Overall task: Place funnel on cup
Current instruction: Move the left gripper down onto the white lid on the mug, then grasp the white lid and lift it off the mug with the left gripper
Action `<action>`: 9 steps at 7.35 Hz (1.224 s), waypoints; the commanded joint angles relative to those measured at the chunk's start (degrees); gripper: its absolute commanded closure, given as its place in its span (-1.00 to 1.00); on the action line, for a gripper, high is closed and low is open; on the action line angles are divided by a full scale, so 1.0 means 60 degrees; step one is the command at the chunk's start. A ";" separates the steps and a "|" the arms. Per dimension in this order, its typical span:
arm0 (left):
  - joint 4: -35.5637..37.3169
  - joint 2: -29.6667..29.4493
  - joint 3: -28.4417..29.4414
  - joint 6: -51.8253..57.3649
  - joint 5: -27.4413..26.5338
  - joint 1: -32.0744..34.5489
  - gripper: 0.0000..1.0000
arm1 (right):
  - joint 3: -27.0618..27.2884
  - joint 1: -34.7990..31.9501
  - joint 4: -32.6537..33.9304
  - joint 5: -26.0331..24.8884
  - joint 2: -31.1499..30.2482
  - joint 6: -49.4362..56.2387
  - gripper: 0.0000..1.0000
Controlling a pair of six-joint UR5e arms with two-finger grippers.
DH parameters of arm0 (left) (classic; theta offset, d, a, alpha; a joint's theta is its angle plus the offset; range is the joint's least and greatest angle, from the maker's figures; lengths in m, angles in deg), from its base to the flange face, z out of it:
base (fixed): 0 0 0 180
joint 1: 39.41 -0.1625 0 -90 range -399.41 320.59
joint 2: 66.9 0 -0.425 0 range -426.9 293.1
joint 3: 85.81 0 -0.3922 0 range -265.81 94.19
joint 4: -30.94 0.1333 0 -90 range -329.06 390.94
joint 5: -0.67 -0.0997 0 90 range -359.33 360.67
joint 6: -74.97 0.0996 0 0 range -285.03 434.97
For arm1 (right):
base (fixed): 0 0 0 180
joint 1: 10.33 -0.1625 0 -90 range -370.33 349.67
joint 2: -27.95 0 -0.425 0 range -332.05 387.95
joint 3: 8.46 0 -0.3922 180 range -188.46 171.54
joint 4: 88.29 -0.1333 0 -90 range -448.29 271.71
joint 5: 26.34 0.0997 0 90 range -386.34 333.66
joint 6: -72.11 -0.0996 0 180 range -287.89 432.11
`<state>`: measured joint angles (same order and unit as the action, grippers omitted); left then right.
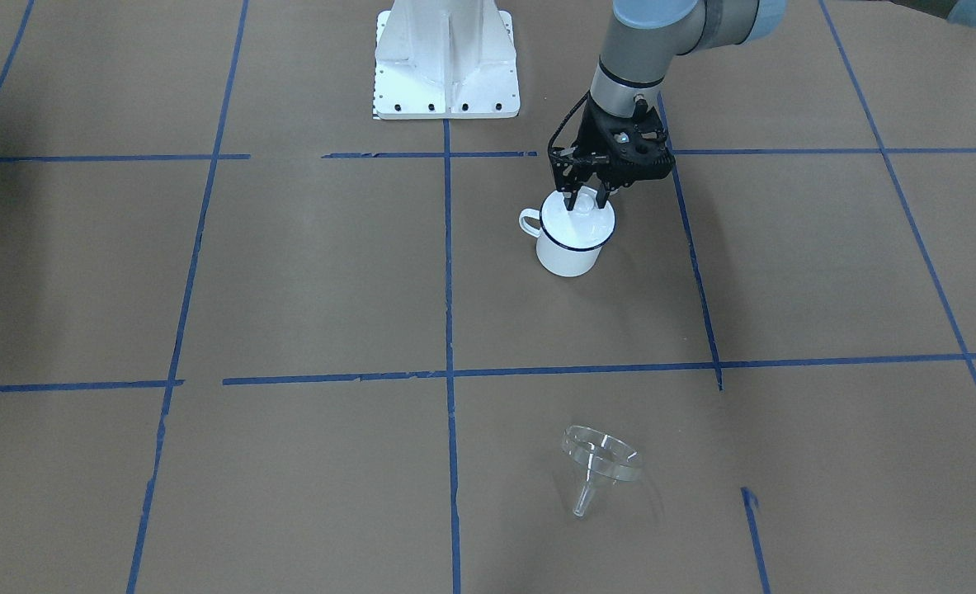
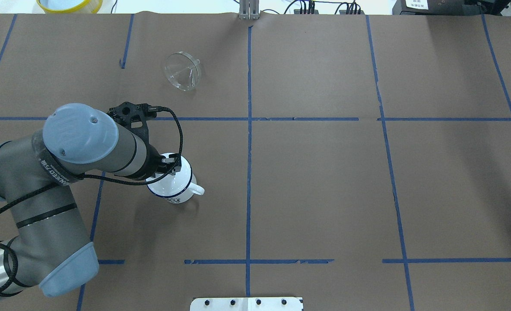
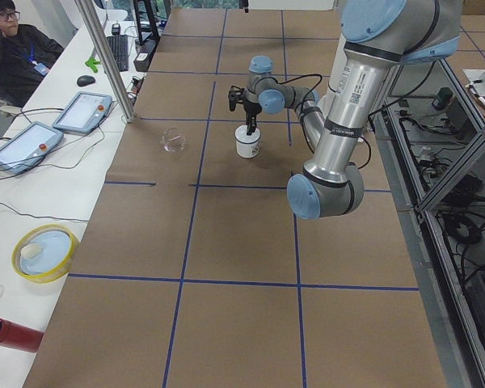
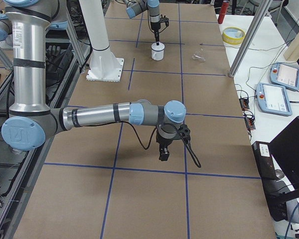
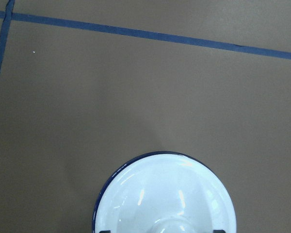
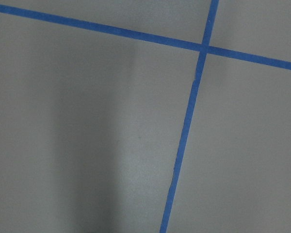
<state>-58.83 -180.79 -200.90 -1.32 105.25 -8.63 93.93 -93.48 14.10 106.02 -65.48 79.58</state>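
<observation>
The cup is a white enamel mug with a dark blue rim, upright on the brown table, with a white knobbed lid on it. My left gripper is right above it, open, its fingers either side of the lid's knob. The left wrist view shows the lid from above, a fingertip at the bottom edge. The clear funnel lies tilted on the table well away from the cup, also in the overhead view. My right gripper hovers low over bare table far from both; I cannot tell its state.
The white robot base plate stands behind the cup. A yellow bowl sits beyond the table's far edge. Blue tape lines cross the brown table. Tablets and a seated person are off the table.
</observation>
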 commanded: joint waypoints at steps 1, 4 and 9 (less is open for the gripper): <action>0.0515 -0.0395 -0.0022 0.0000 0.0001 0.0011 1.00 | 0.0001 0.0000 0.0015 0.0000 0.0014 0.0000 -1.00; 0.0724 -0.0413 -0.0519 0.0073 0.0001 0.0186 1.00 | 0.0001 0.0000 0.0000 0.0000 0.0000 0.0000 -1.00; -0.2097 0.4349 -0.2529 0.2154 0.0089 0.0611 1.00 | -0.0014 0.0000 0.0000 0.0000 0.0000 0.0000 -1.00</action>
<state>-60.31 -164.97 -215.31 10.14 105.80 -4.97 93.88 -93.48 14.14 106.02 -65.48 79.59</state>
